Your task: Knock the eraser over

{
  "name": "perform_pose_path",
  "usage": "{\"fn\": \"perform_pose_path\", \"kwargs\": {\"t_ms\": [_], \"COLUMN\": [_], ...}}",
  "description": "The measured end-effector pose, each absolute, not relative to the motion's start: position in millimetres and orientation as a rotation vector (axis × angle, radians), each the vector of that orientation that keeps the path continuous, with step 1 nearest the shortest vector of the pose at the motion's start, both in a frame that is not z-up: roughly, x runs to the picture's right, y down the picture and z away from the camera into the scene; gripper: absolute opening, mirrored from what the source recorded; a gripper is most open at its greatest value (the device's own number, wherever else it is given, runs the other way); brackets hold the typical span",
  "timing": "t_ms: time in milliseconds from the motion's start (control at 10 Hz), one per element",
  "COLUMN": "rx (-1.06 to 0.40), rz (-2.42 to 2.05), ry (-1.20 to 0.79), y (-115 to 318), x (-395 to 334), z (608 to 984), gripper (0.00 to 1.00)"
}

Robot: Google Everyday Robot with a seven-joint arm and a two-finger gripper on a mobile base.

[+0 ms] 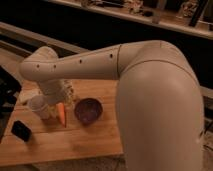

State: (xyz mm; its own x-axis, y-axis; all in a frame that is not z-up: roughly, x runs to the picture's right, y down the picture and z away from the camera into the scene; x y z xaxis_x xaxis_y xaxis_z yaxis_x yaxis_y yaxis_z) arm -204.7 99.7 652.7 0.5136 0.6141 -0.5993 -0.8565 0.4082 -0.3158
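Observation:
The eraser (21, 130) is a small black block standing near the front left corner of the wooden table (75, 142). My arm reaches in from the right, and its wrist bends down over the left part of the table. My gripper (58, 97) hangs below the wrist, just behind a white paper cup (39, 106) and an orange carrot (61, 114). It is to the right of the eraser, further back, and apart from it.
A dark purple bowl (88, 110) sits right of the carrot. A pale object (69, 92) lies behind the gripper. My large upper arm (160, 100) covers the table's right side. Dark shelving runs along the back.

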Motion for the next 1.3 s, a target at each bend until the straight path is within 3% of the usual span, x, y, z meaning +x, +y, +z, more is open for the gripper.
{"fn": "perform_pose_path", "kwargs": {"t_ms": [1300], "rx": [-0.720], "rz": [0.697], "ry": [0.387], "y": [124], "x": [-270], "z": [617], "gripper": [0.65]}}
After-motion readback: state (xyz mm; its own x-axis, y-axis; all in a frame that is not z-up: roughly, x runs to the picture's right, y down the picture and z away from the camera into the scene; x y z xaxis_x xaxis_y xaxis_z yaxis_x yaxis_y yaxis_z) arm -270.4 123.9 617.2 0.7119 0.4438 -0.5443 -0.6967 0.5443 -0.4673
